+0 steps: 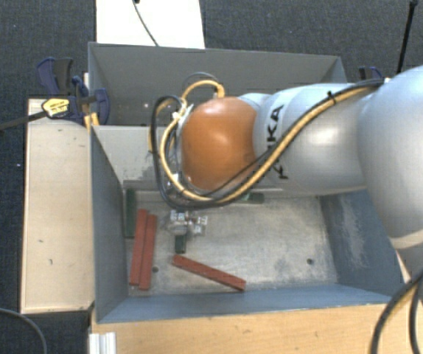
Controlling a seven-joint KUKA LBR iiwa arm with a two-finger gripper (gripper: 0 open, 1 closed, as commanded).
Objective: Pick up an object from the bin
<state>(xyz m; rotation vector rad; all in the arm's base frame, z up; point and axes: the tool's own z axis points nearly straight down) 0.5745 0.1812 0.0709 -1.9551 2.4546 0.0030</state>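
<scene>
My gripper (188, 224) pokes out below the orange wrist cover, low over the bin's floor left of the middle. Just under it a small dark piece (180, 245) shows, and I cannot tell whether it is part of the gripper or a loose thing. A long red-brown stick (208, 273) lies slantwise on the floor right in front of the gripper. Two more red-brown sticks (143, 250) lie side by side to the left of it, near the left wall.
A dark green stick (130, 213) lies along the foot of the left wall. A small green piece (256, 196) peeks out under the arm at the back. The arm and its cover hide the back middle of the bin.
</scene>
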